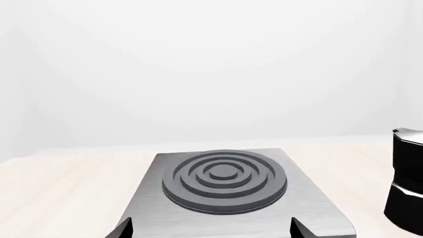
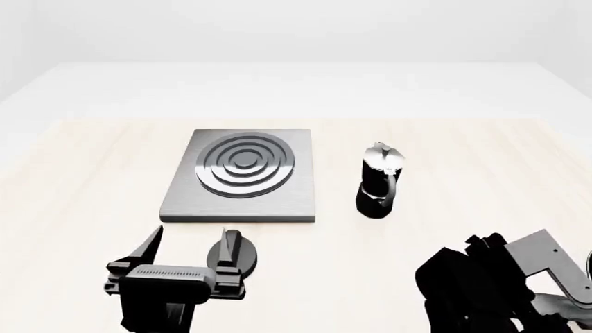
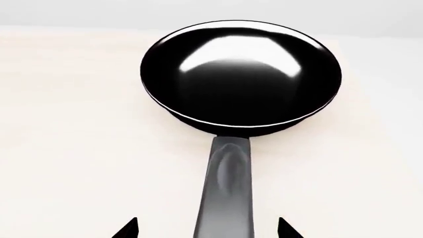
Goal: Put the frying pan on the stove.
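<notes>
stove point(image 2: 242, 177) bare, nothing on rings. frying pan point(image 3: 241, 77) on table, handle between spread fingers of right gripper point(image 3: 206, 229), ungrasped. left gripper point(image 2: 190, 257) spread, empty. grasp, carry, placing all left.

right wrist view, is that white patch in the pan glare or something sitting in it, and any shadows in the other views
Right wrist view: the white patch is glare on the glossy frying pan, which is empty. Head view: the moka pot casts only a faint shadow. Left wrist view: the stove is sharp and evenly lit.

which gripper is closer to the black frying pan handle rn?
Right. The right gripper straddles the glossy black frying pan handle, fingers open. The left gripper faces the grey stove.
</notes>
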Tool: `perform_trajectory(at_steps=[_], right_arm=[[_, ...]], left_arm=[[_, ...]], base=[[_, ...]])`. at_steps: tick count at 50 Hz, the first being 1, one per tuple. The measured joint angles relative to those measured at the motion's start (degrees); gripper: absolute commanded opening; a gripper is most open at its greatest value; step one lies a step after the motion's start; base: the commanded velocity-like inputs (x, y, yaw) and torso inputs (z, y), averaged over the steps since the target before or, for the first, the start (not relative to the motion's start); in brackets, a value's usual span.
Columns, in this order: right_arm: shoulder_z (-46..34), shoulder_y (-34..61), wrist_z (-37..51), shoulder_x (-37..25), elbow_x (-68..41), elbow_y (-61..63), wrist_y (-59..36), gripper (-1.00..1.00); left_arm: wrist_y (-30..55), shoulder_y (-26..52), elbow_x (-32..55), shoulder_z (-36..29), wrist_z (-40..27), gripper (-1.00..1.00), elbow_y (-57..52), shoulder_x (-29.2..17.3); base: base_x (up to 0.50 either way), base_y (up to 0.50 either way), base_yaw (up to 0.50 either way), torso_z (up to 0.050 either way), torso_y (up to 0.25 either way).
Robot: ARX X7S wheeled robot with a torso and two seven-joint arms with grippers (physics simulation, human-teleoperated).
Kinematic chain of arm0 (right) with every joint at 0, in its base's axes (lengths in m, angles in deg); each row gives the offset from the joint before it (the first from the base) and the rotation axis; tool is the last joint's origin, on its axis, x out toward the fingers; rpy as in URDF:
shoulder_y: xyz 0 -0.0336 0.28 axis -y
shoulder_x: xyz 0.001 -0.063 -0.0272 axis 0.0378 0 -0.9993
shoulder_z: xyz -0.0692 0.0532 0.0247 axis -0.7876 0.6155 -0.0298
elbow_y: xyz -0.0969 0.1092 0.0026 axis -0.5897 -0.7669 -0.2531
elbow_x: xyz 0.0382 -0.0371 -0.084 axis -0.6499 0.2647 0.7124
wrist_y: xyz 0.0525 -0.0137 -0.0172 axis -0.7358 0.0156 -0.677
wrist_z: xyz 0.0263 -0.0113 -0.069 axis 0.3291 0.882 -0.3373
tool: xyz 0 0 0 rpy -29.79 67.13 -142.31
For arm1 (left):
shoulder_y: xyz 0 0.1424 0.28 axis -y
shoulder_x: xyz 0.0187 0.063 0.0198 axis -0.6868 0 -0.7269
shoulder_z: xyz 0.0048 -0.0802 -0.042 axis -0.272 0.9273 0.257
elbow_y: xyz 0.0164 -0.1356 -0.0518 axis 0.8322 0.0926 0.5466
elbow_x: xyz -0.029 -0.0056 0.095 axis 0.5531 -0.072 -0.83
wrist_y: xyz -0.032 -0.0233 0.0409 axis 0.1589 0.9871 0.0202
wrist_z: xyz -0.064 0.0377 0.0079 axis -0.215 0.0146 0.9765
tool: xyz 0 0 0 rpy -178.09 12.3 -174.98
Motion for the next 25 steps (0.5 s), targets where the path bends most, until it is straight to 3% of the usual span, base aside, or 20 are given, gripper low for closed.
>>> perform_trajectory(at_steps=[21,22,25], right_arm=[[0.5,0.7,-1.1,-0.2,-0.6,-4.4,1.9,1.00],[0.5,0.8,-1.1,-0.2,-0.6,-4.6,2.0,-1.00],[0.5,0.7,-1.0,-0.2,-0.5,-4.8,2.1,-1.00]], left_arm=[[-0.1,0.1,0.2,-0.3,-0.4,1.00,0.0,-0.3],[-0.1,0.1,0.2,-0.3,-0.4,1.00,0.0,-0.3],[-0.2,0.1,0.2,-0.3,-0.5,1.00,0.1,-0.3]], base=[[0.00,0.00,0.00,0.000,0.000],[0.00,0.00,0.00,0.000,0.000],[0.00,0.00,0.00,0.000,0.000]])
